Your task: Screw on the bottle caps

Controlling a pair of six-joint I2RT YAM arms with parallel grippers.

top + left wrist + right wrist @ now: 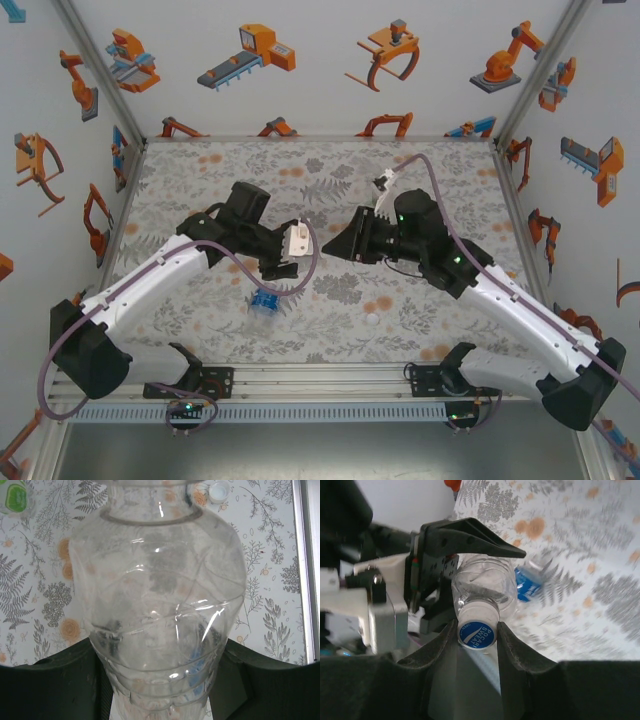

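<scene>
**Cap engagement: both grippers at desk centre**

1. Right gripper (476, 626): clenched on the cap (476, 633). One finger presses each side of the cap's white skirt. The cap's blue printed top faces the wrist camera.

2. Left gripper (160, 682): grasping the colourless bottle (160, 595). The bottle's body sits between the two dark fingers, with its shoulder and neck pointing away from the wrist. In the right wrist view, one left finger (470, 537) lies along the top of the bottle.

3. Cap and bottle: the cap sits on the bottle's neck. Whether it is fully threaded cannot be told.

4. Arm pose: in the top view, the left arm runs from the near-left corner diagonally inward, bent at the elbow, with its wrist turned to the right. The right arm mirrors it from the near-right corner, with its wrist turned to the left. The two grippers face each other nose to nose above the middle of the desk (200, 190), clear of its surface.

5. Surroundings:
   - The blue-labelled bottle (265, 303) lies on the desk just in front of the left gripper.
   - A loose cap (372, 320) lies on the desk nearer the front, between the two arms.
   - The green bottle (15, 497) stands further out, at the upper left corner of the left wrist view.
</scene>
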